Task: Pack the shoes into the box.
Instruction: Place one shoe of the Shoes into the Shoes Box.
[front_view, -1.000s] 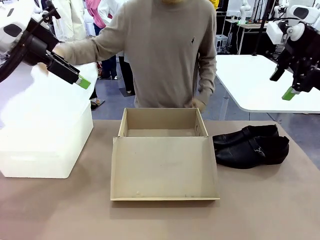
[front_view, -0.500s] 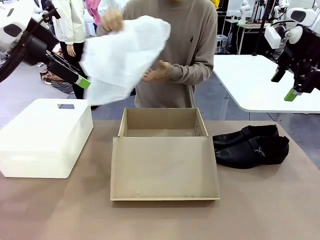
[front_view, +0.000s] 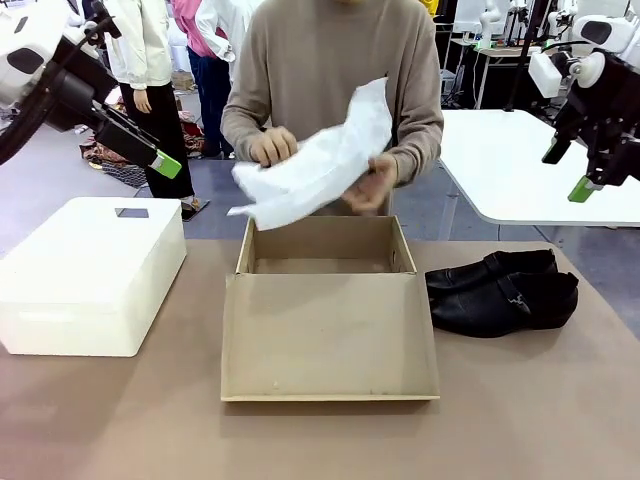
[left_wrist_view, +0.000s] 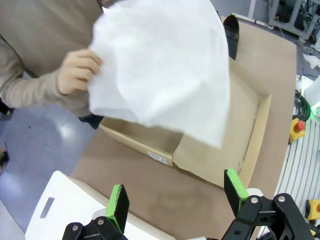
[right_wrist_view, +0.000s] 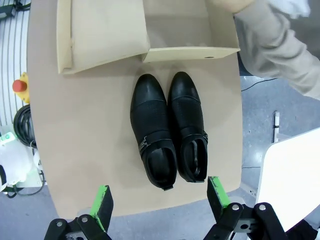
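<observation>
The tan cardboard box (front_view: 322, 258) stands open at mid-table, its flap lid (front_view: 330, 338) folded flat toward me. A person at the far side holds white tissue paper (front_view: 320, 160) in both hands just above the box (left_wrist_view: 215, 145). The pair of black shoes (front_view: 500, 292) lies side by side on the table to the right of the box, also below my right wrist (right_wrist_view: 170, 130). My left gripper (front_view: 165, 160) hangs high at the left, open and empty. My right gripper (front_view: 580, 188) hangs high at the right, open and empty.
A larger white rounded-corner box (front_view: 90, 275) sits on the table's left side. A white table (front_view: 530, 160) stands behind at the right. Bare tabletop lies in front of the flap lid.
The person lifted the white tissue paper from over the white box at the left, swung it up, and now brings it down above the open box. Both arms have stayed nearly still.
</observation>
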